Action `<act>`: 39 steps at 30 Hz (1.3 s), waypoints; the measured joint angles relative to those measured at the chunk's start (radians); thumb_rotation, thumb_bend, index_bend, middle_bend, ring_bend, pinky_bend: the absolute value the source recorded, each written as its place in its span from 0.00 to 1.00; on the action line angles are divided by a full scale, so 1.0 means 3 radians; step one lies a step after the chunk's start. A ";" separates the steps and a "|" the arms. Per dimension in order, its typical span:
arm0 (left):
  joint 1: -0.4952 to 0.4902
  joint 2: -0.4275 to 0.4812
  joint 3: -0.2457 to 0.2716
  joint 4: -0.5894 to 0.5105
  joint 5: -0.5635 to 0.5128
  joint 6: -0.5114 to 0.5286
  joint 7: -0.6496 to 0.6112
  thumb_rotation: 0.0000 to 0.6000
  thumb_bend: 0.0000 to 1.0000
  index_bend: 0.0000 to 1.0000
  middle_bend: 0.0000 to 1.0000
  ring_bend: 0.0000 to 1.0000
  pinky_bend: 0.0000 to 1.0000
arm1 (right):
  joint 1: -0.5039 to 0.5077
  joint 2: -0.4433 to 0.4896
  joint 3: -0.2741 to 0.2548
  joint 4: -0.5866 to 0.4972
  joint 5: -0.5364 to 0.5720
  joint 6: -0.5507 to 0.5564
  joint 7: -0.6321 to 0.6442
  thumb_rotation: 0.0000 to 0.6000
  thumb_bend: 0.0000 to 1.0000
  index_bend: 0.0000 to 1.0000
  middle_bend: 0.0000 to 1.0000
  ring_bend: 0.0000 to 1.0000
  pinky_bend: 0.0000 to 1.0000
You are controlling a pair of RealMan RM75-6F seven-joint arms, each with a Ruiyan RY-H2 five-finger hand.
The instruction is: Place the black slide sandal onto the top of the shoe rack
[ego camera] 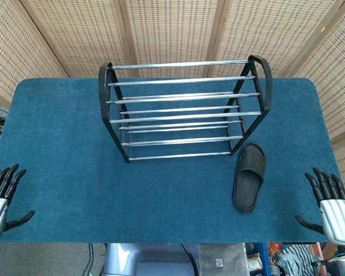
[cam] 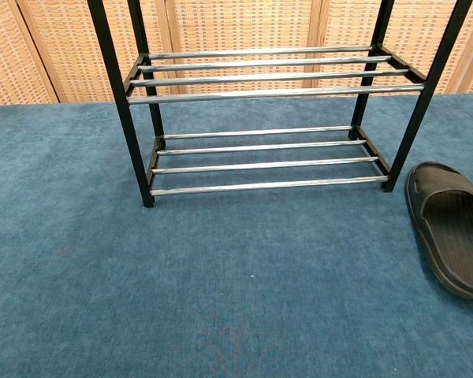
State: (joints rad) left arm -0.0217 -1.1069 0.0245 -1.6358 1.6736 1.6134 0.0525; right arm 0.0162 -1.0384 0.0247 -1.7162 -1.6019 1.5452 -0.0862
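The black slide sandal (ego camera: 250, 177) lies flat on the blue table cover, just right of the shoe rack's front right leg; the chest view shows it at the right edge (cam: 455, 228). The shoe rack (ego camera: 184, 109) has black end frames and chrome bars, and nothing lies on its top bars; in the chest view the shoe rack (cam: 260, 118) fills the upper middle. My right hand (ego camera: 333, 207) hovers at the table's near right corner, fingers spread, holding nothing, a short way right of the sandal. My left hand (ego camera: 1, 195) hovers at the near left corner, fingers apart and holding nothing.
The blue cover (ego camera: 161, 195) spreads across the whole table. Woven screen panels (ego camera: 172, 29) stand behind the far edge. Cables and clutter show below the table's near edge (ego camera: 230, 259).
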 measured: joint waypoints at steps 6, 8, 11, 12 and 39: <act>-0.0003 -0.0008 0.0000 0.0004 -0.0002 -0.0011 0.0006 1.00 0.00 0.00 0.00 0.00 0.00 | 0.0042 -0.0012 -0.0047 0.0064 -0.0109 -0.0066 0.0035 1.00 0.00 0.00 0.00 0.00 0.00; -0.0006 -0.0014 0.0001 0.0006 -0.0002 -0.0021 0.0020 1.00 0.00 0.00 0.00 0.00 0.00 | 0.0083 -0.0031 -0.0070 0.0129 -0.0191 -0.0112 0.0048 1.00 0.00 0.00 0.00 0.00 0.00; -0.0019 -0.0025 0.0000 0.0006 -0.0003 -0.0050 0.0049 1.00 0.00 0.00 0.00 0.00 0.00 | 0.0185 -0.0083 -0.0103 0.0324 -0.0378 -0.0195 0.0065 1.00 0.00 0.00 0.00 0.00 0.00; -0.0024 -0.0029 -0.0002 0.0005 -0.0007 -0.0060 0.0061 1.00 0.00 0.00 0.00 0.00 0.00 | 0.0226 -0.0103 -0.0114 0.0405 -0.0448 -0.0221 0.0080 1.00 0.00 0.00 0.00 0.00 0.00; -0.0179 -0.0065 -0.0139 -0.0027 -0.0413 -0.0422 0.0148 1.00 0.00 0.00 0.00 0.00 0.00 | 0.1659 -0.1562 -0.0677 0.3771 -0.1897 -0.0262 0.1287 1.00 0.00 0.00 0.00 0.00 0.00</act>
State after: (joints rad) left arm -0.0755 -1.1265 -0.0171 -1.6439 1.5497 1.4868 0.0968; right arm 0.5138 -1.5069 -0.1783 -0.5848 -2.1710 1.4666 0.2999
